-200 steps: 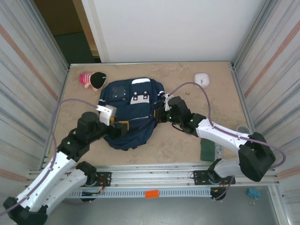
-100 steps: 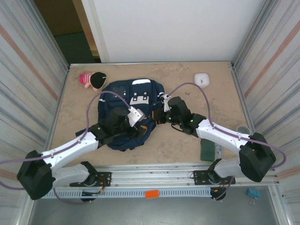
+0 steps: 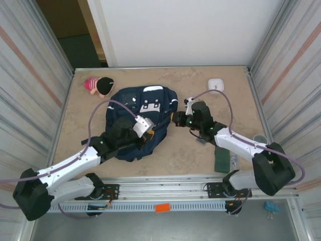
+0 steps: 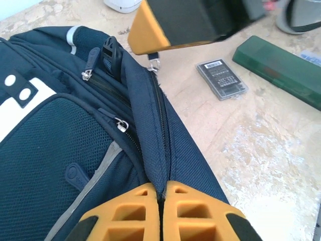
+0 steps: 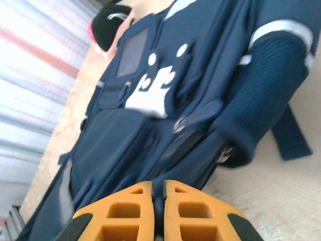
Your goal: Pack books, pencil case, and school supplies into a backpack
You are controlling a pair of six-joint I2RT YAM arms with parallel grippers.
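Both arms are in on the backpack (image 3: 128,98), which lies flat in the middle of the desk (image 3: 190,95), front pocket and white patch facing up. From the wrist camera the left pincer (image 4: 161,198) is clamped right down, its orange fingers (image 4: 130,211) pressed together with the navy seam beside the zipper running straight in between them. That is a firm pinch on the bag's near edge. Overhead, that arm reaches in from the lower left and lies across the bottom part of the bag.

Over on the other side, the right pincer (image 5: 158,198) is closed tight too, fingertips meeting with barely a dark line between them. It sits at the backpack's right-hand edge, and dark fabric comes right up to the tips. Whether any cloth is actually caught in there, I cannot tell from this angle.

The dark green book (image 3: 221,160) lies on the desk near the front right, well apart from the bag. The grey calculator (image 4: 221,79) lies flat on the desk between the bag's edge and that book, touching neither. Up at the back right corner sits a white square device (image 3: 215,84), and at the back left a pink and black soft item (image 3: 99,85) lies just beside the backpack's top corner.
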